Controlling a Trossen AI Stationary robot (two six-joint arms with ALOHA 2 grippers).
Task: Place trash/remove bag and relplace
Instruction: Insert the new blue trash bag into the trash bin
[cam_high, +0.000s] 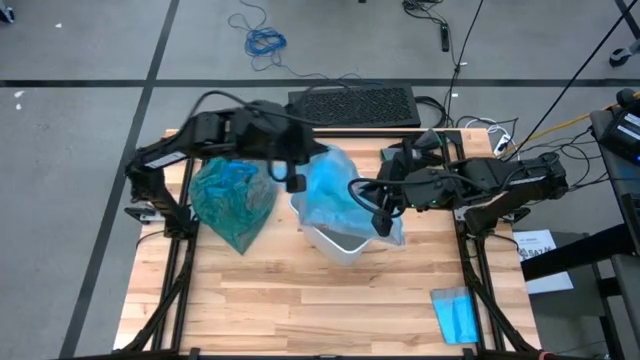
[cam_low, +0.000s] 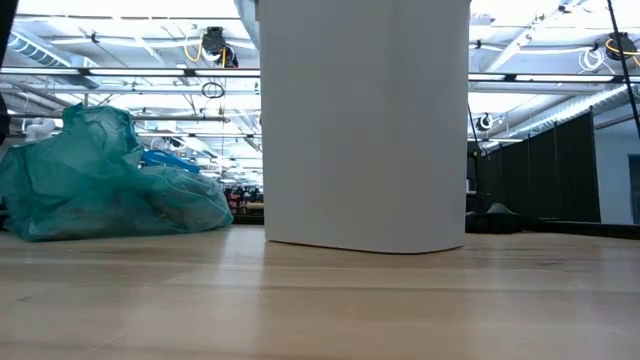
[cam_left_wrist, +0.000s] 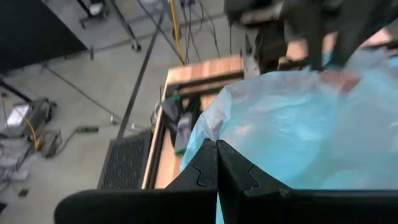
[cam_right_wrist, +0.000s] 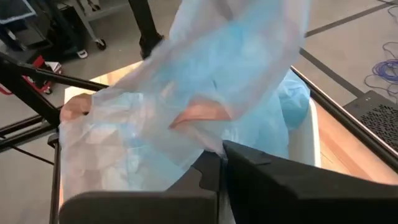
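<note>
Overhead, the pale sky-blue bag (cam_high: 330, 190) drapes over the white bin (cam_high: 338, 243) near the middle of the worktop (cam_high: 300, 310), and both grippers work at its plastic. Left gripper (cam_high: 296, 180) sits at the bag's left upper edge, fingers (cam_left_wrist: 217, 171) pressed together — the wrist view shows a fold of blue film pinched at their tips. Right gripper (cam_high: 383, 222) is at the bag's right side by the bin's rim, fingers (cam_right_wrist: 217, 168) closed together with the film bunched against them; a true pinch there is likely, but the view is crowded.

Teal-green bag (cam_high: 232, 200) lies slumped on the worktop toward the left edge, just beside the blue bag and below the left arm's forearm — not gripped. Its contents can't be made out.

Left arm reaches in from the left edge, elbow high. Right arm stretches in low from the right edge.

Small folded blue sheet (cam_high: 457, 315) lies near the front right corner.
</note>
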